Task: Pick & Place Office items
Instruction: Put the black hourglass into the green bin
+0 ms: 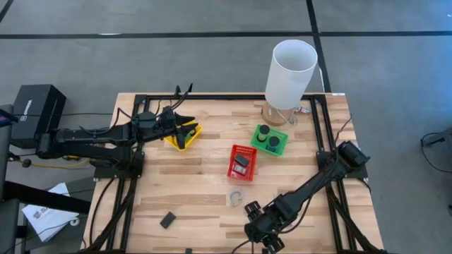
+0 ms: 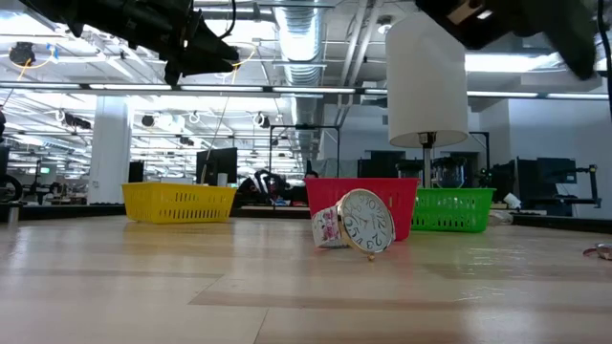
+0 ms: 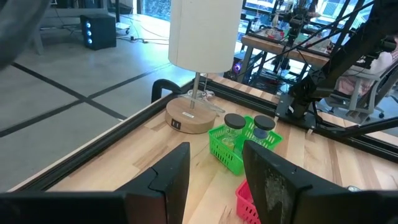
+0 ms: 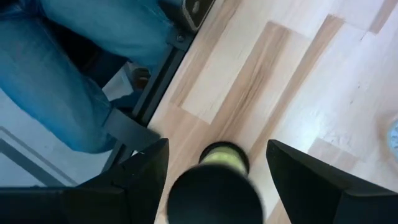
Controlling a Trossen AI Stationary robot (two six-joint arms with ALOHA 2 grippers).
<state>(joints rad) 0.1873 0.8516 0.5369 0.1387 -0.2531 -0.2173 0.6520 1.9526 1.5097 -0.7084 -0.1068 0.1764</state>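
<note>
My right gripper (image 1: 260,233) is open near the table's near edge, pointing steeply down. Between its fingers (image 4: 144,177) the right wrist view shows a dark round item with a yellow-green end (image 4: 219,180), blurred, with a gap on each side. A watch (image 1: 235,198) stands on its rim on the wood (image 2: 366,222), just beyond that gripper. A flat black rectangle (image 1: 167,220) lies at the near left. My left gripper (image 1: 185,129) hangs open and empty above the yellow basket (image 1: 182,137). My right gripper: its fingers do not touch the dark round item (image 4: 214,193). The item sits between them with wood showing on both sides.
A red basket (image 1: 242,162) holds a dark item. A green basket (image 1: 270,139) holds two black-capped cylinders. A tall white cylinder on a wooden foot (image 1: 289,67) stands at the far right. A person's blue trouser leg (image 4: 56,81) is just past the near edge.
</note>
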